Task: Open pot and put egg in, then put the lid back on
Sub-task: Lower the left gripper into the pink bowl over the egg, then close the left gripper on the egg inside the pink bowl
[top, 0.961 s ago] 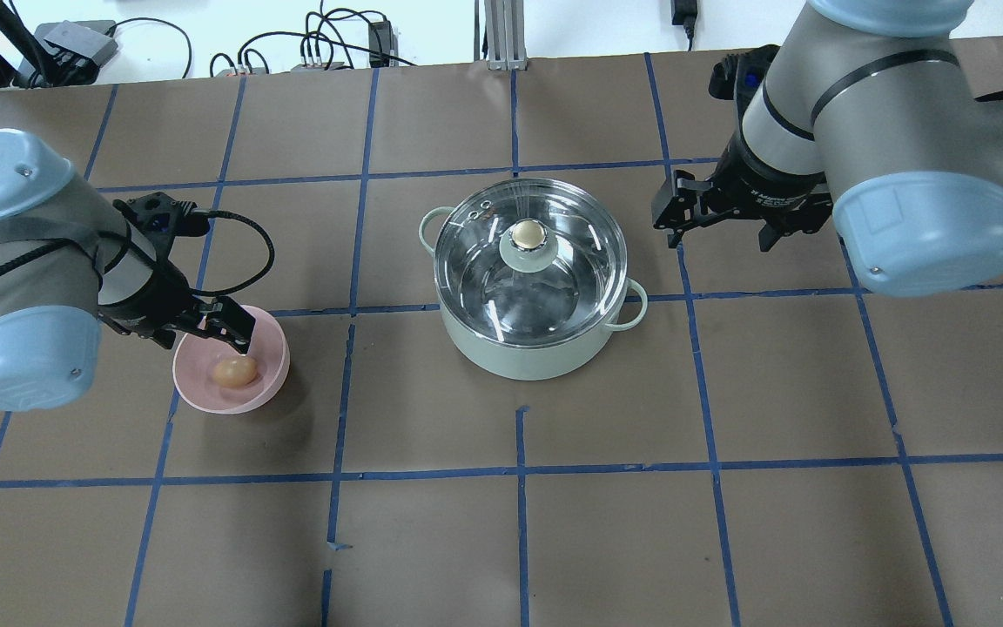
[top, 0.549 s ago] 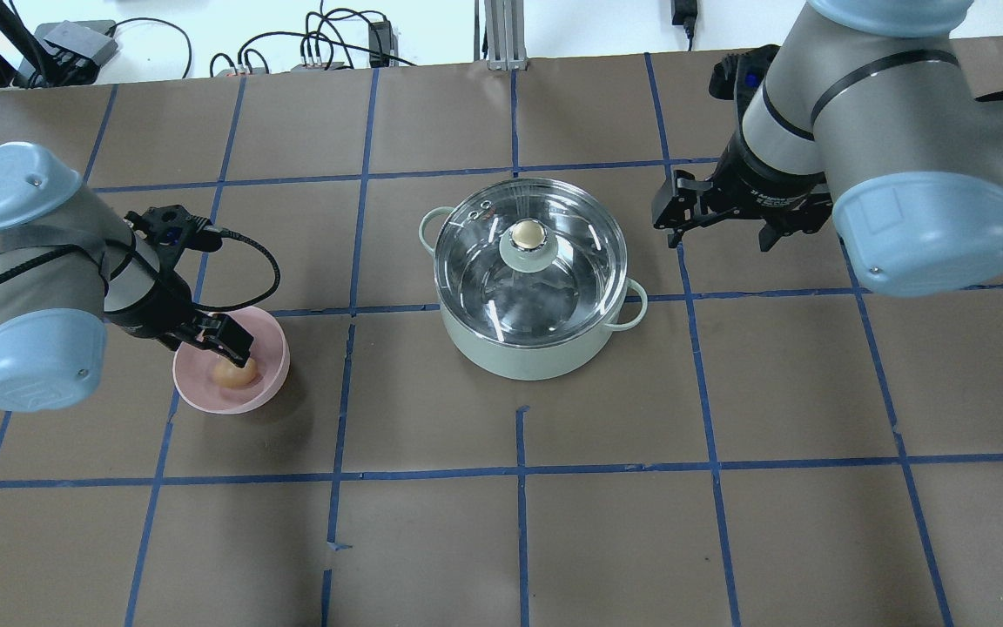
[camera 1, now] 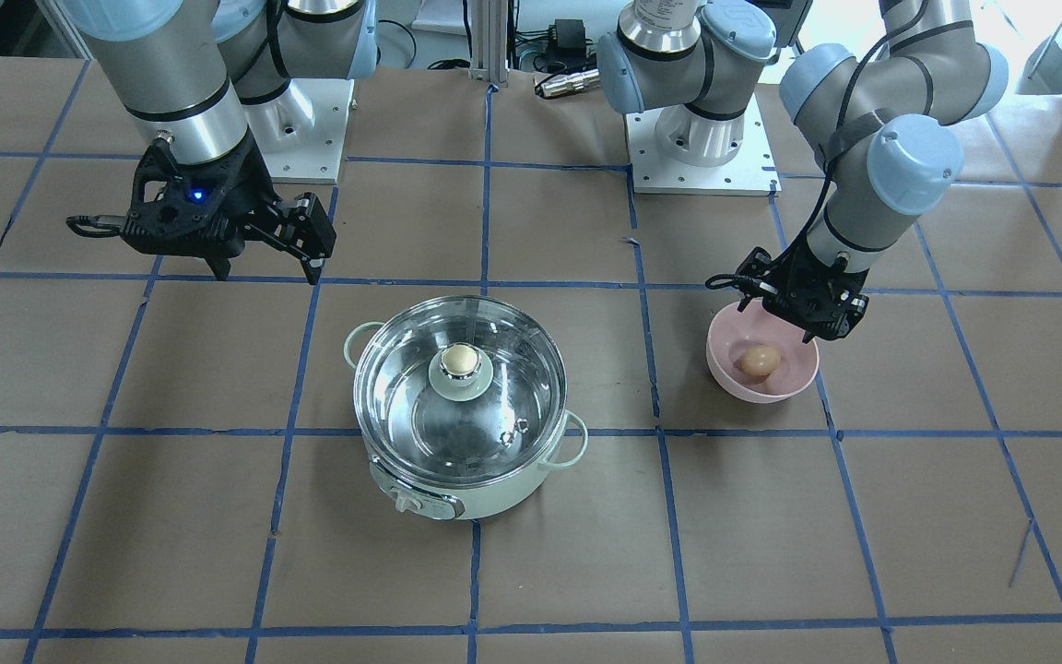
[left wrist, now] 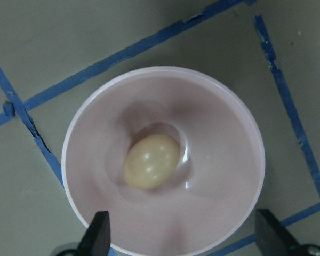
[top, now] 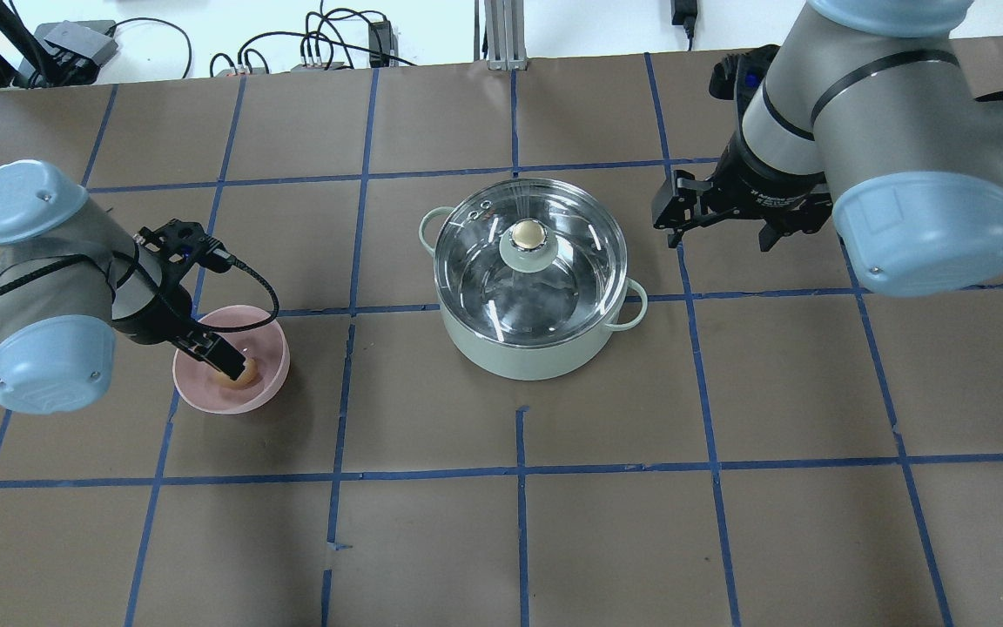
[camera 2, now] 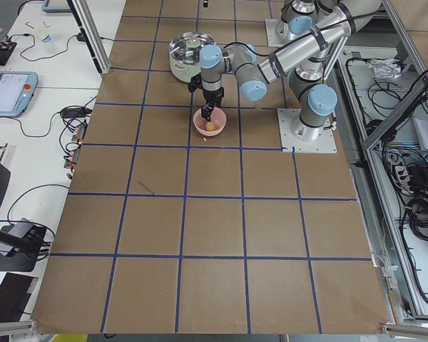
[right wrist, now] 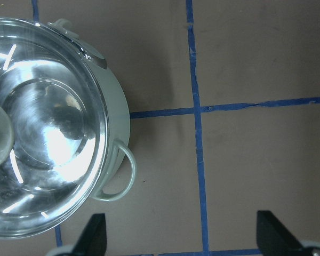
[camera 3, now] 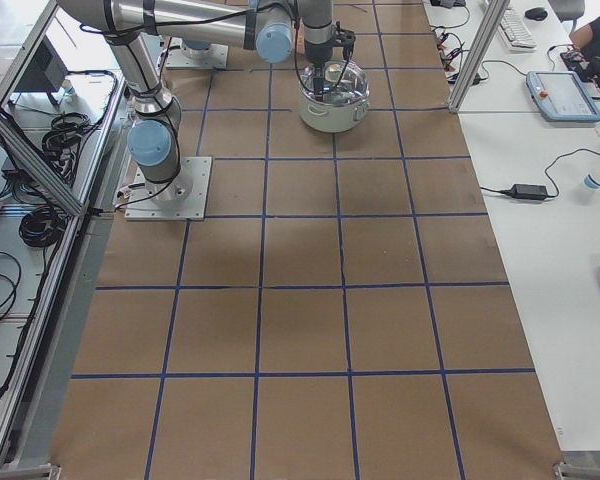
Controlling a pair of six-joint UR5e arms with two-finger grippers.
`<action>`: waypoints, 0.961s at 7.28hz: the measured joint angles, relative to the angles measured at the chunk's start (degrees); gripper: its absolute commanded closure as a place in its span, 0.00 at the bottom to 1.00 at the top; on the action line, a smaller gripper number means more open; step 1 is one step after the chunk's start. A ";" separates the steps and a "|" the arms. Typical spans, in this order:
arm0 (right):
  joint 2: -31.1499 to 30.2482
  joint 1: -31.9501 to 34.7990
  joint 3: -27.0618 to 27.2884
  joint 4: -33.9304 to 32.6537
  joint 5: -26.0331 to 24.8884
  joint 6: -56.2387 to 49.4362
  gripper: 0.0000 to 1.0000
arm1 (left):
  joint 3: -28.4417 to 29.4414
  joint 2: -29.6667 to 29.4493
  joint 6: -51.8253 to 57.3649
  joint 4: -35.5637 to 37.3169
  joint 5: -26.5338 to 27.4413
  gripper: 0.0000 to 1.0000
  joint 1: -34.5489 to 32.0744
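One egg lies in a pink bowl well to the left of the pot. The left gripper hangs over it, fingers spread wide. The right gripper, likewise spread, hovers near the pot's right side. The lid sits on the pot.

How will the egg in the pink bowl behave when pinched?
Probably rolls: the egg is a smooth oval lying loose at the pink bowl's curved bottom. Its glossy shell may slip between the left gripper's open fingers. Likely fragile, so squeeze gently.
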 measured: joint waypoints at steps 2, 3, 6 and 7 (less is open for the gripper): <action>-0.02 0.00 0.24 -0.04 0.00 0.01 0.00 | -0.82 -0.64 8.76 1.07 0.07 0.03 0.05; -0.05 0.00 0.57 -0.21 0.00 0.03 0.00 | -1.26 -1.61 13.20 2.72 0.18 0.02 0.04; -0.08 0.00 0.94 -0.59 0.00 0.02 0.00 | -2.11 -4.46 24.56 9.51 0.33 0.02 -0.13; -0.11 0.00 0.96 -0.60 0.00 0.03 0.00 | -2.21 -5.24 27.60 11.26 0.32 0.01 -0.17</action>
